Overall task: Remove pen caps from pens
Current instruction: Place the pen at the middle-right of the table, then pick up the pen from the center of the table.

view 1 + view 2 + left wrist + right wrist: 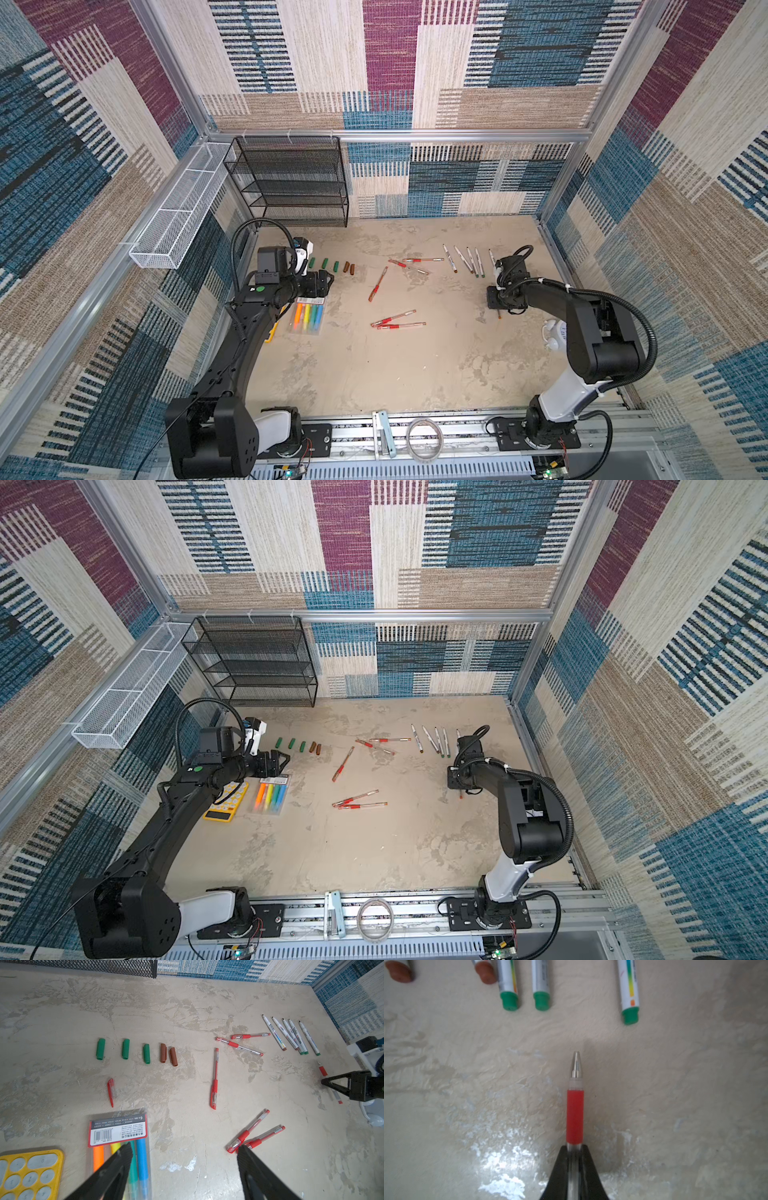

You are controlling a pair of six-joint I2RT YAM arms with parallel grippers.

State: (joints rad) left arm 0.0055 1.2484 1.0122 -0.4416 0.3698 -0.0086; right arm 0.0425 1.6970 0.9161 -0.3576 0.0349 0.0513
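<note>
1. The right tool [574, 1148] is clenched on the clear barrel of a red-grip gel pen [575, 1113]. It holds just behind the grip, so the bare metal tip sticks out free. This pen's cap is off.
2. The left tool [184, 1148] is released, its fingers spread wide with nothing between them. It hangs over the surface [187, 1088] beside the highlighter pack [118, 1132].
3. A loose red cap [110, 1092] lies just beyond that pack, near a row of 3 green caps [125, 1049] and 2 brown caps [163, 1052]. Caps sit on the left arm's side and pens on the right arm's side, which reads as deliberate sorting within each arm's reach.
4. 5 white-barrelled markers [291, 1034] lie side by side with bare tips. 5 gel pens [377, 284] lie scattered mid-surface, still capped; they look like the remaining work.
5. In both top views the left arm hides the red cap, and the right wrist hides its own fingers. The yellow calculator [226, 802] is partly under the left arm. The right wrist view cuts the markers off. I cannot tell whether the held pen touches the surface.
</note>
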